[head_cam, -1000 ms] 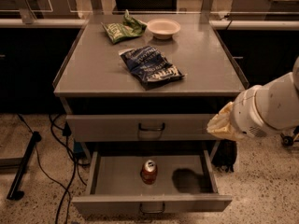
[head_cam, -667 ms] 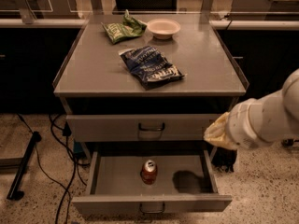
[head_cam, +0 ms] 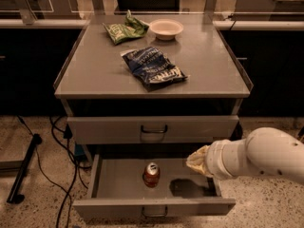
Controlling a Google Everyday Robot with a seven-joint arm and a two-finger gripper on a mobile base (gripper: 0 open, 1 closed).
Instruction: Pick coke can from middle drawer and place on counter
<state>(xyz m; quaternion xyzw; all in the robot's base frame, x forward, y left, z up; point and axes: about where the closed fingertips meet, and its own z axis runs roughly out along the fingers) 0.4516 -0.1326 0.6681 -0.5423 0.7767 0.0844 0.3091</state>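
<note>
The coke can (head_cam: 151, 174), red with a silver lid, stands upright on the floor of the open middle drawer (head_cam: 116, 183), near its centre. My gripper (head_cam: 199, 161) is at the tip of the white arm coming in from the right. It hangs over the drawer's right part, to the right of the can and apart from it, and casts a shadow on the drawer floor. The counter (head_cam: 95, 72) is the broad grey top above the drawers.
A dark blue snack bag (head_cam: 154, 68) lies mid-counter; a green snack bag (head_cam: 124, 30) and a white bowl (head_cam: 166, 29) sit at its back. A closed drawer front (head_cam: 152, 128) is above the open drawer. Black cables (head_cam: 61, 146) and a stand leg (head_cam: 21, 175) lie on the floor at left.
My arm has come down and to the left, bringing the gripper from beside the closed drawer front to over the open drawer's right side. The can has not moved.
</note>
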